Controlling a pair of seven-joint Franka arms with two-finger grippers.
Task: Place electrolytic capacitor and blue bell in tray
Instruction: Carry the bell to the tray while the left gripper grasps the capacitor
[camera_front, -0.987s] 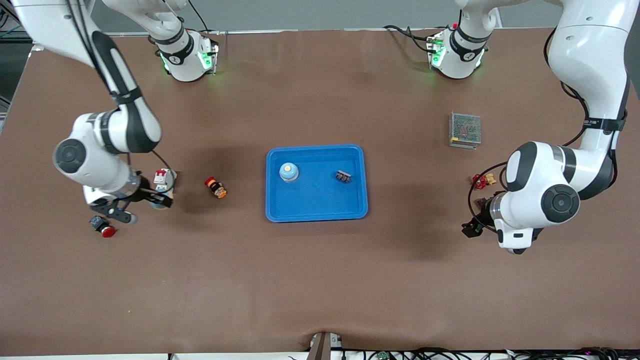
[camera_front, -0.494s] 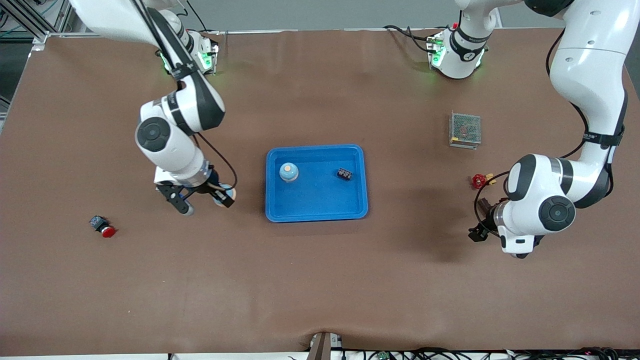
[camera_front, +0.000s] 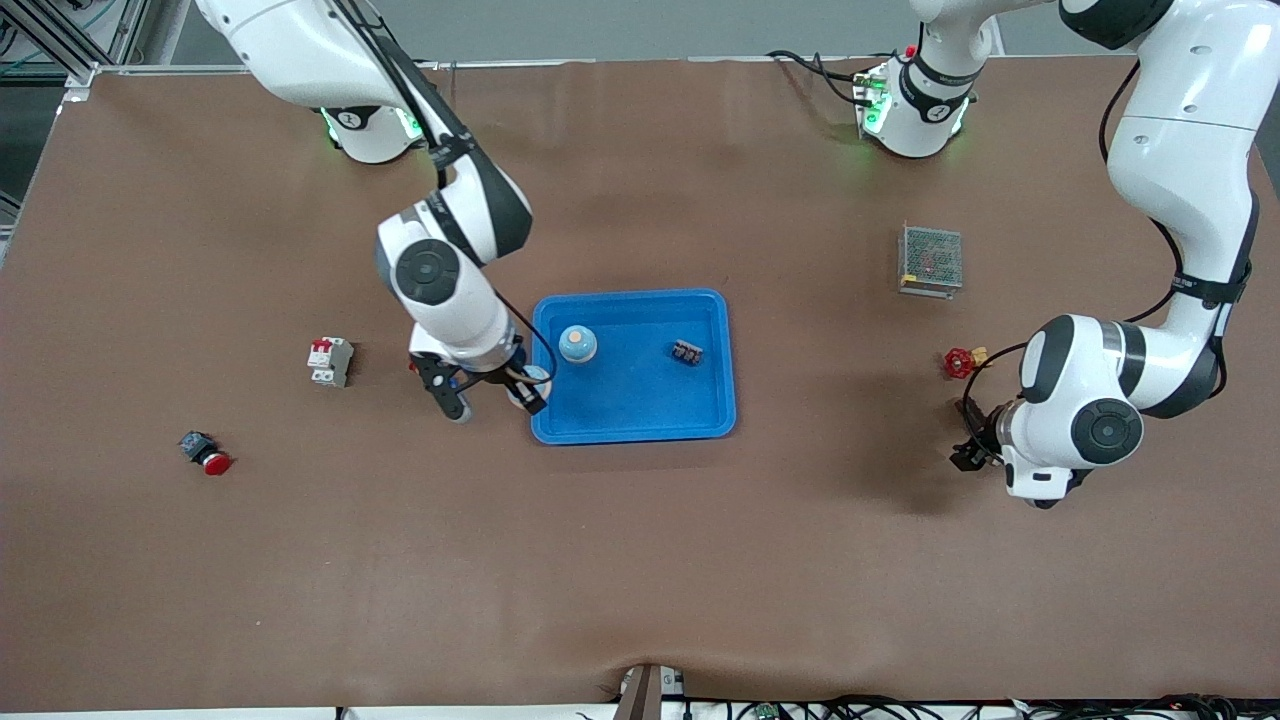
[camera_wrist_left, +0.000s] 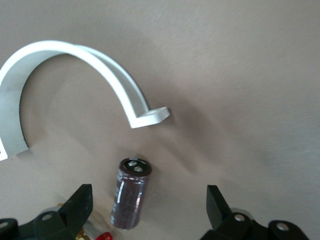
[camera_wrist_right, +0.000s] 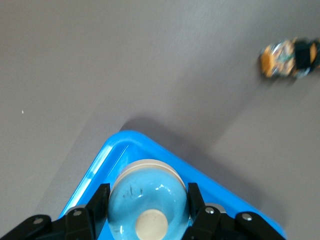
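Observation:
My right gripper (camera_front: 492, 398) hangs over the blue tray (camera_front: 640, 400) at its corner toward the right arm's end. It is shut on a light blue bell (camera_wrist_right: 148, 200) with a cream button on top. The right wrist view shows the tray's rim (camera_wrist_right: 125, 145) just under that bell. A second blue bell (camera_front: 578, 343) stands in the tray, along with a small dark component (camera_front: 686, 352). My left gripper (camera_front: 968, 455) is low over the table toward the left arm's end. Its jaws (camera_wrist_left: 149, 197) are open around a dark electrolytic capacitor (camera_wrist_left: 131, 192) lying on its side.
A white curved clamp (camera_wrist_left: 152, 115) lies close to the capacitor. A red valve knob (camera_front: 958, 362) and a metal mesh box (camera_front: 930, 260) sit toward the left arm's end. A white breaker (camera_front: 329, 361), a red push button (camera_front: 205, 452) and an orange-black part (camera_wrist_right: 290, 57) lie toward the right arm's end.
My right arm has swung from the right arm's end of the table to the tray's corner, carrying the bell. My left arm has shifted only slightly.

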